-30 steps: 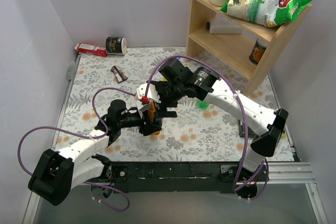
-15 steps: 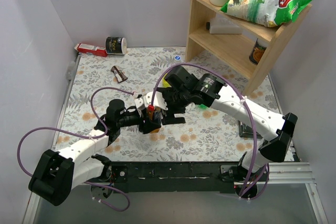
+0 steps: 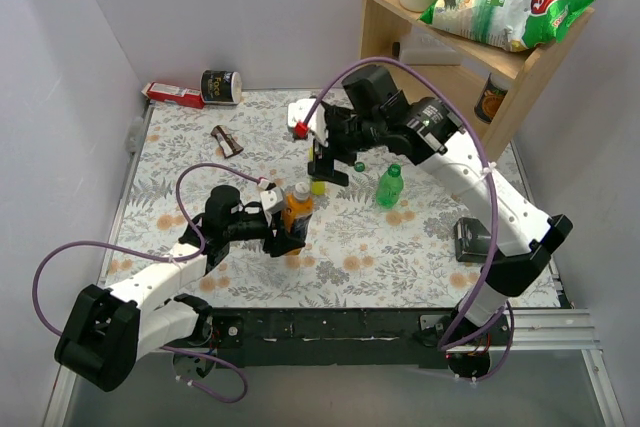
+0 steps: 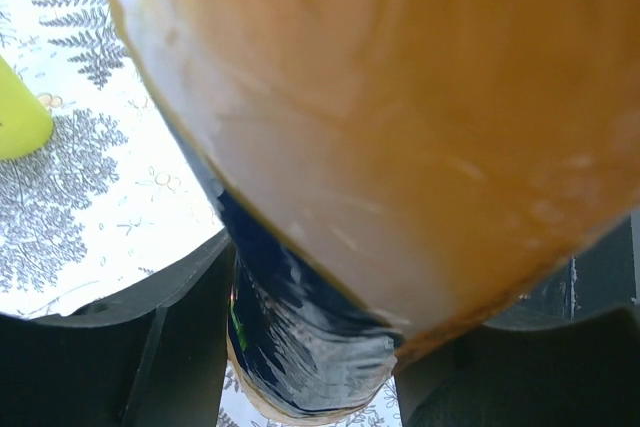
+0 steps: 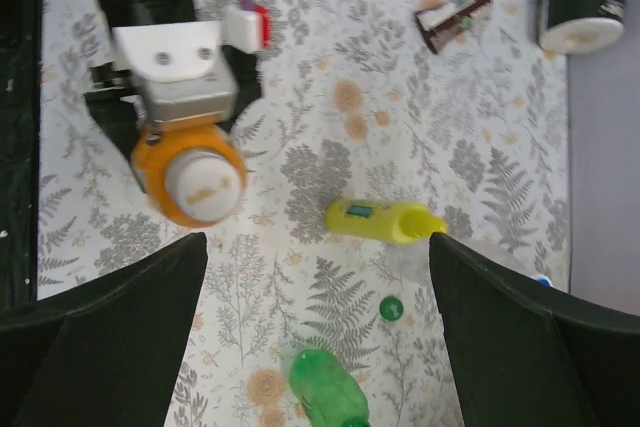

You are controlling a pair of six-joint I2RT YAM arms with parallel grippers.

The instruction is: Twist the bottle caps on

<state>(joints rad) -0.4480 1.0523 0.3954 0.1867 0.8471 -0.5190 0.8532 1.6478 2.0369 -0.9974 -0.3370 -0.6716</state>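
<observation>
My left gripper (image 3: 276,231) is shut on the lower body of the orange bottle (image 3: 296,211), which stands upright; the bottle fills the left wrist view (image 4: 400,117) between the jaws (image 4: 315,347). A white cap (image 5: 205,185) sits on its neck. My right gripper (image 3: 326,161) is open and empty, raised above the mat behind the orange bottle, and it looks down at a slant. The green bottle (image 3: 388,185) stands uncapped and also shows in the right wrist view (image 5: 328,387). The green cap (image 5: 391,308) lies on the mat near it. The clear bottle cannot be made out.
A slim yellow bottle (image 5: 385,220) lies between the orange and green bottles. A wooden shelf (image 3: 455,77) with a chips bag stands back right. A jar (image 3: 222,87), a red box (image 3: 170,94) and a brown wrapper (image 3: 227,140) are back left. A black block (image 3: 472,240) lies right.
My right gripper left the top of the orange bottle, rose and moved back and right. The white cap now shows on the bottle. The left gripper kept its hold.
</observation>
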